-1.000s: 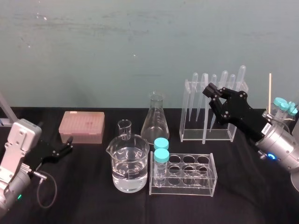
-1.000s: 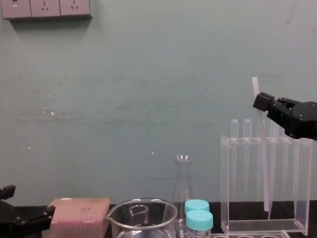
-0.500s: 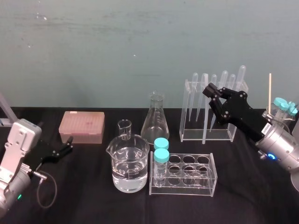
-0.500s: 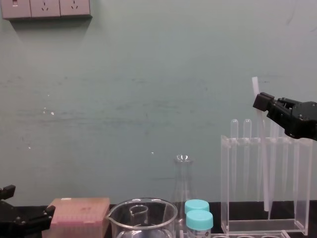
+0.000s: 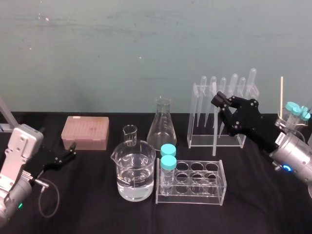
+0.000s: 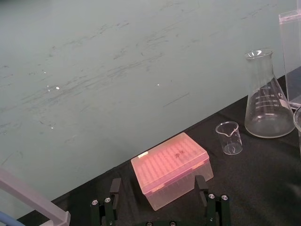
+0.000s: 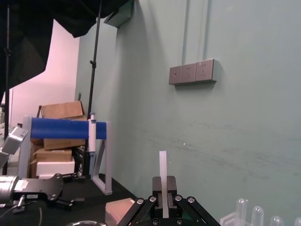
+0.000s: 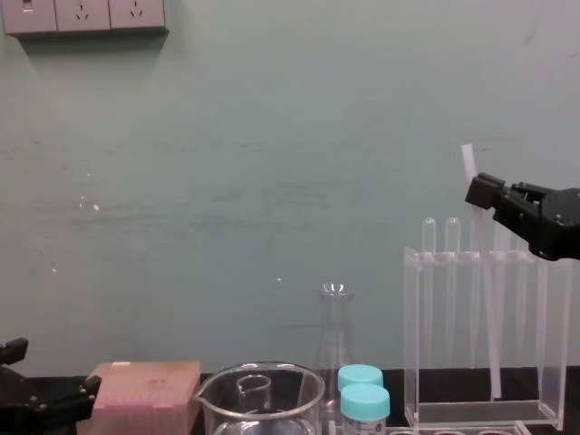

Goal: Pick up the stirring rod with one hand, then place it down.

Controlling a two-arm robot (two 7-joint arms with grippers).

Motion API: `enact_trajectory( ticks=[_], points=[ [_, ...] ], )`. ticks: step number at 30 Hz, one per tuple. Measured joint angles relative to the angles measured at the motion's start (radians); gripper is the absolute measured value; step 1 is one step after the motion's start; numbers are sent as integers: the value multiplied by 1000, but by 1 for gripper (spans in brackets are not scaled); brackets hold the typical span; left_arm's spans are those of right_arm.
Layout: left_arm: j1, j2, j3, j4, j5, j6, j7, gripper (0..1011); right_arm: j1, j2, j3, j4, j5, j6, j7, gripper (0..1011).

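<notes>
- Clamping the stirring rod (image 8: 469, 165) in the right gripper (image 5: 219, 100), jaws pinched narrow on it a little below its upper end, up level with the pipette tops.
- Holding the rod off vertical in the chest view, upper end leaning toward the robot's left, lower end hanging down close to the base of the clear pipette rack (image 5: 217, 141); inside the rack or in front of it, touching or not: cannot tell.
- Showing, in the right wrist view, the rod's blunt white tip sticking straight out past the two closed jaws.
- Hovering with that gripper beyond the test-tube rack (image 5: 191, 194) and its two teal-capped tubes (image 5: 168, 158), to the right of the conical flask (image 5: 162, 127).
- Keeping the left gripper (image 5: 72, 151) low over the black table (image 5: 97, 214) on the robot's left, jaws spread wide and gripping nothing, pointing toward the pink tip box (image 5: 85, 132), near it but apart.
- Sitting mid-table, between the tip box and the test-tube rack: a water-filled beaker (image 5: 135, 170), with a small beaker (image 5: 129, 135) just behind it.
</notes>
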Motion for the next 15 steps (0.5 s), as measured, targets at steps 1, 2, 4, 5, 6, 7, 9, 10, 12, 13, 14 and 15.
enact_trajectory(
  ticks=[1,2,4,5,6,7,9,10,12,13,14,15],
  points=[
    [0,0,0,0,0,0,0,1000,-5,3,0,-5,-1,3,0,61],
    [0,0,0,0,0,0,0,1000,-7,4,0,-7,-1,3,0,61],
    [0,0,0,0,0,0,0,1000,-11,7,0,-10,-2,6,0,61],
    [0,0,0,0,0,0,0,1000,-12,7,-1,-10,-2,7,0,61],
    [0,0,0,0,0,0,0,1000,-13,7,-1,-10,-2,8,1,61],
    [0,0,0,0,0,0,0,1000,-13,8,-2,-9,-2,9,2,61],
    [0,0,0,0,0,0,0,1000,-13,8,-5,-4,-2,12,5,61],
    [0,0,0,0,0,0,0,1000,-13,8,-6,-1,-2,13,7,61],
    [0,0,0,0,0,0,0,1000,-12,7,-10,7,-2,14,11,61],
    [0,0,0,0,0,0,0,1000,-11,7,-11,11,-2,14,12,61],
    [0,0,0,0,0,0,0,1000,-8,5,-14,20,-2,16,15,61],
    [0,0,0,0,0,0,0,1000,-8,5,-14,20,-2,16,15,61]
  ],
)
